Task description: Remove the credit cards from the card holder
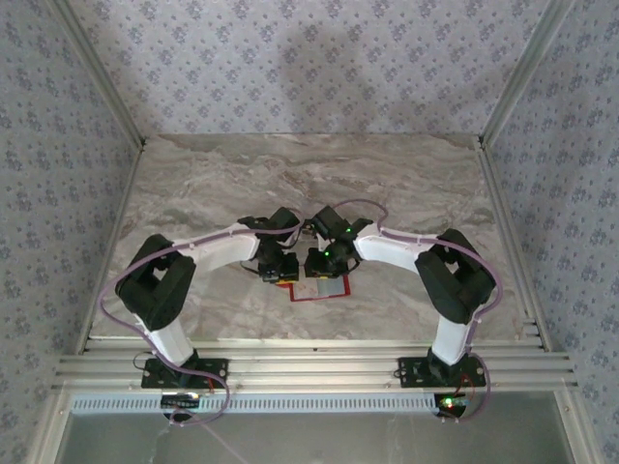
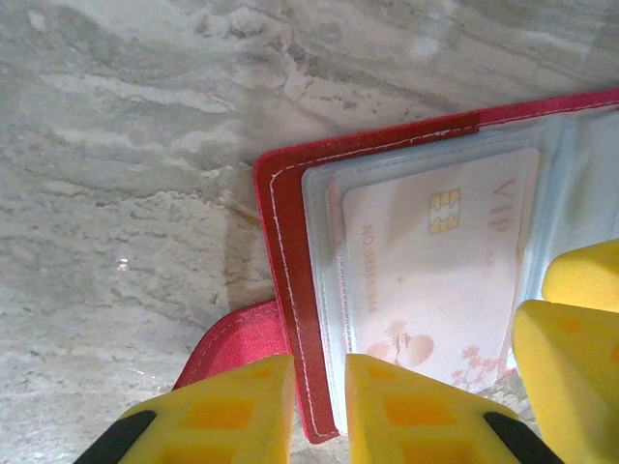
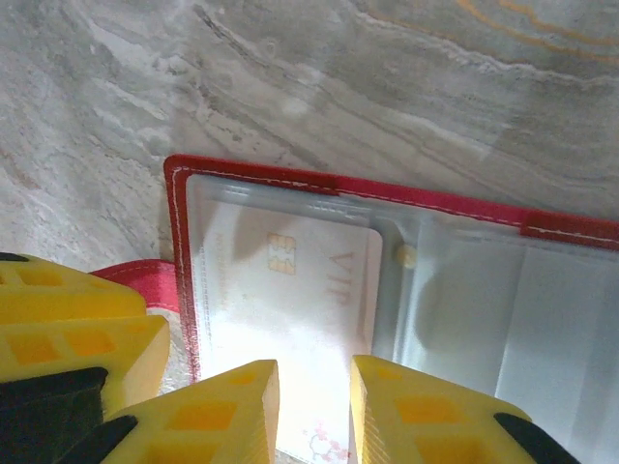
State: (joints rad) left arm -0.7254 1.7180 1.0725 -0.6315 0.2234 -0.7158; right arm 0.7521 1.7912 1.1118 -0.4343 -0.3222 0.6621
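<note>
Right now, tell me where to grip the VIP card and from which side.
Pinch the credit card by its edge nearest the centre fold, coming from that side. The stitched red border of the card holder closes the outer and far sides, so the pocket probably opens there.

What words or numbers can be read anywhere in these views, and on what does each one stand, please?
"VIP": on the pale credit card, in a clear pocket of the red card holder. It shows in both wrist views.
"NO", then a row of digits too blurred to read: along one edge of the same card.
Nothing else is readable.
</note>
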